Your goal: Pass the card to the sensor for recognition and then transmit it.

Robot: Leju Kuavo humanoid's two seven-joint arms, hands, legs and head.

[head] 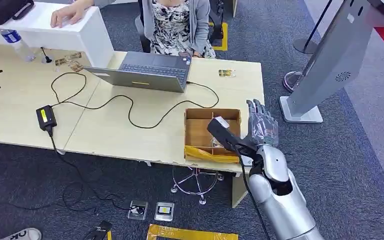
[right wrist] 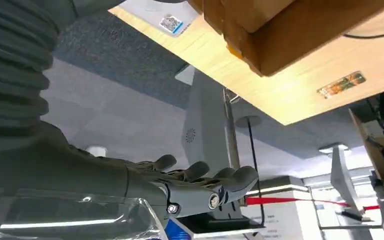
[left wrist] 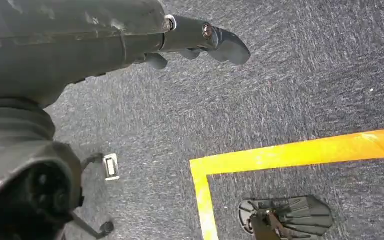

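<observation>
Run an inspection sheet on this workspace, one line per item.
Surface: light wooden desk, partly bare.
Job's things: cardboard box at the desk's near right corner; a card lies beyond it; grey kiosk stands right.
Clutter: laptop, water bottle.
Robot hands: right robot hand raised beside the box, fingers spread, empty; left robot hand hangs over carpet.
Cables: black cable across the desk, power adapter at the edge.
Surroundings: seated person, yellow floor tape.

The arm's camera mount (head: 225, 134) hides part of the box (head: 198, 131); what lies inside the box is too small to tell. The frame's top edge cuts off the person (head: 172, 22) behind the laptop (head: 147, 70).
</observation>
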